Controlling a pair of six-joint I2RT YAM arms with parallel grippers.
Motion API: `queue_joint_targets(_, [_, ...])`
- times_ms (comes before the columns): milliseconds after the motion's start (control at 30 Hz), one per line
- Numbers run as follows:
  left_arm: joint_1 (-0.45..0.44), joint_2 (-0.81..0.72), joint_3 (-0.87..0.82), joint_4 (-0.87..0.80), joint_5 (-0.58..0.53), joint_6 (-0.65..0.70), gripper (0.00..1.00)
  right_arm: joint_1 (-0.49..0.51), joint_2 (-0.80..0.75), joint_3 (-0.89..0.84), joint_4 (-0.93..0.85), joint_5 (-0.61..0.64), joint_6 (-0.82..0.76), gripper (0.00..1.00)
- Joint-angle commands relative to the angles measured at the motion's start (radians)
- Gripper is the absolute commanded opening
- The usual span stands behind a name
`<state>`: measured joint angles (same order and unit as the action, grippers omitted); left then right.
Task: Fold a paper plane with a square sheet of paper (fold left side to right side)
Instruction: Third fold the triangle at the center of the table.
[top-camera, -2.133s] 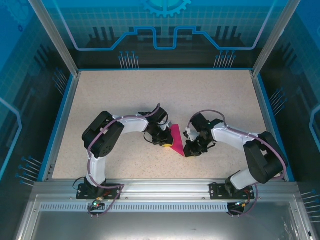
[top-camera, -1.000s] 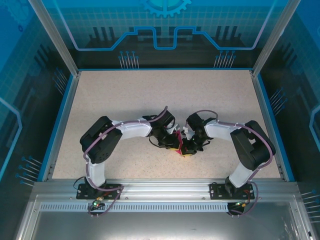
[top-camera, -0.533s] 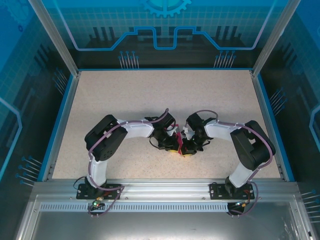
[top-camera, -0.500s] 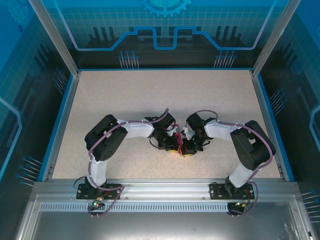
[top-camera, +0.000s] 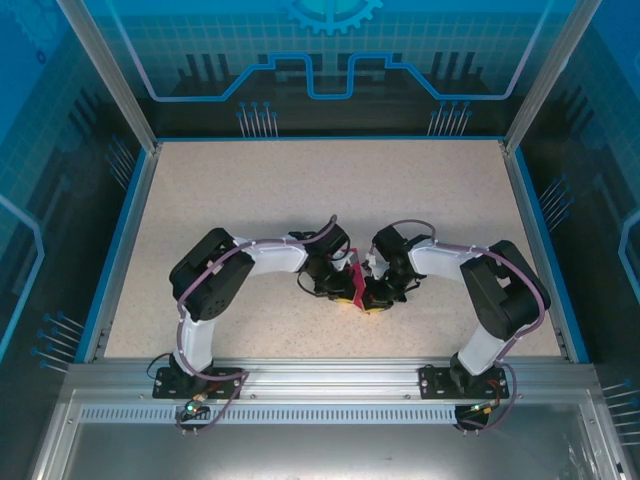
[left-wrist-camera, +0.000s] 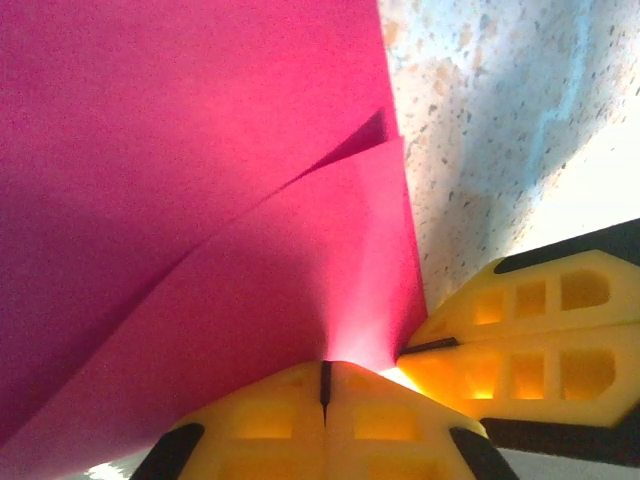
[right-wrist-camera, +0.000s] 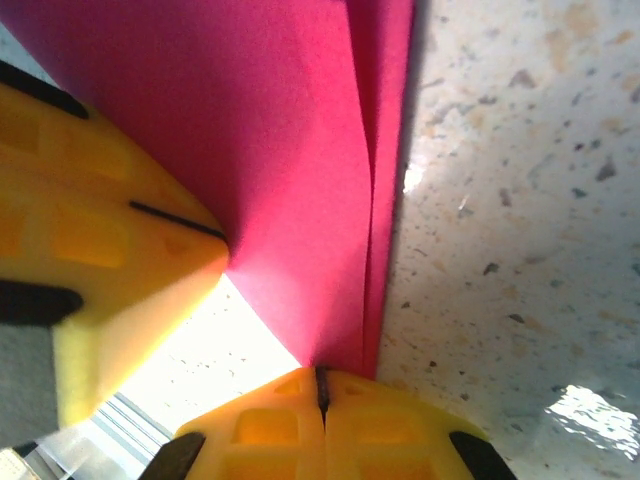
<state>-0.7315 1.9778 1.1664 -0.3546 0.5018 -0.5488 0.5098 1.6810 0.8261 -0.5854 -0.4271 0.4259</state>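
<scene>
No text, label, brand or number is reading legibly anywhere, and the nearest thing to a sign is a light-blue gear emblem (top-camera: 331, 12) that is showing with circuit-style line graphics on the blue back panel (top-camera: 420, 50).

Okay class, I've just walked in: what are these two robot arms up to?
The two arms are folding a pink paper square. The left gripper and the right gripper are both shut on the paper, pinching it close together over the near middle of the table. The paper is partly doubled over, with two layers showing. It looks lifted rather than pressed flat.
</scene>
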Motion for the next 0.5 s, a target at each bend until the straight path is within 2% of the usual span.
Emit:
queue_joint_targets(0, [0.072,0.004,-0.027,-0.113,-0.147,0.057,0.03,-0.001,0.048,-0.029,-0.063,0.159,-0.003,0.0])
queue_joint_targets(300, [0.188,-0.05,-0.087,-0.175,-0.208,0.14,0.03,-0.001,0.046,-0.027,-0.065,0.156,-0.003,0.0])
queue_joint_targets(467, [0.206,-0.108,-0.085,-0.197,-0.193,0.154,0.04,-0.001,0.043,-0.024,-0.066,0.154,-0.006,0.0])
